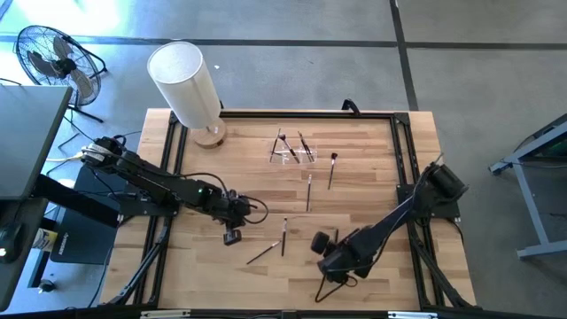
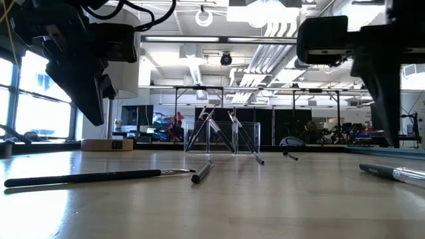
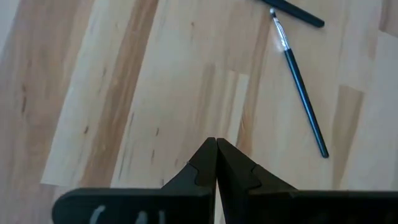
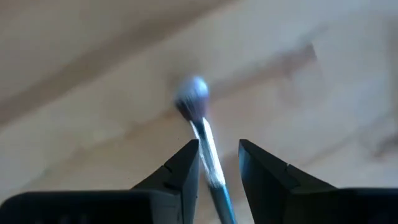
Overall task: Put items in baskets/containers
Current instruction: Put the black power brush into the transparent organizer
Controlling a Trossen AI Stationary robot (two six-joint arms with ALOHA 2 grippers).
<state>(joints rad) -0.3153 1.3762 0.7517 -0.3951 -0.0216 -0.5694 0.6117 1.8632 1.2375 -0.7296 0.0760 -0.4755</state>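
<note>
Several thin dark brushes lie on the wooden table [image 1: 372, 151]: two near the front [image 1: 263, 252] [image 1: 283, 237] and two in the middle [image 1: 308, 190] [image 1: 332, 168]. More brushes lean inside the clear holder [image 1: 295, 152] [image 2: 222, 136], which stands toward the far edge. My right gripper [image 4: 217, 158] [image 1: 326, 246] points down near the front edge. It is open, astride a brush [image 4: 202, 118] with a rounded head. My left gripper [image 3: 216, 149] [image 1: 232, 236] is shut and hovers over bare wood left of the front brushes, both of which show in its wrist view [image 3: 301, 93]. My right gripper comes from above with one finger on each side of the brush's silvery neck [image 4: 210, 163]. The brush runs close along one finger [image 4: 183, 165]. The view is blurred, and I cannot tell whether that finger touches it.
A tall white cylinder [image 1: 186, 84] stands on a round wooden base at the far left corner. Black rails [image 1: 403, 151] frame the table's sides. A floor fan [image 1: 53, 62] stands off the table at the far left.
</note>
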